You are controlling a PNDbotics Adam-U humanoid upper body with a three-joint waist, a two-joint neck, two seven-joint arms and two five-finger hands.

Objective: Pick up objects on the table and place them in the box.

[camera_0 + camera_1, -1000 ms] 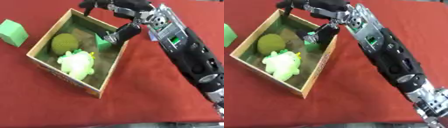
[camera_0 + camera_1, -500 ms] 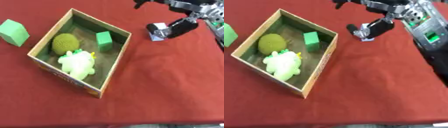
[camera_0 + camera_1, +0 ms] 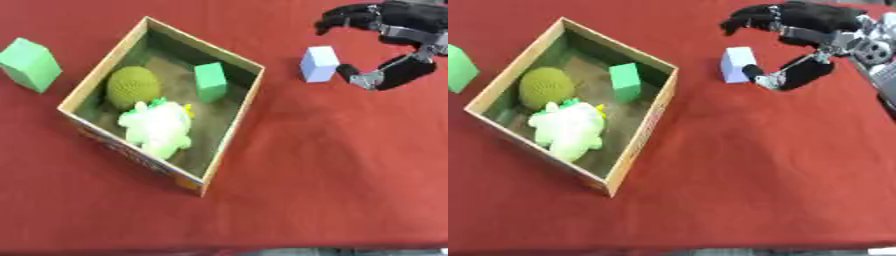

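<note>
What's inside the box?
The open cardboard box holds a round olive knitted ball, a pale green plush toy and a green block. Anything under the toy is hidden.

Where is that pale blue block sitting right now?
The pale blue block stands on the red table, just right of the box and outside it, with the right robot hand open beside it but not yet gripping.

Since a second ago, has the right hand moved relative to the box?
Yes. The right hand has left the box and gone right, now open beside the pale blue block on the cloth.
</note>
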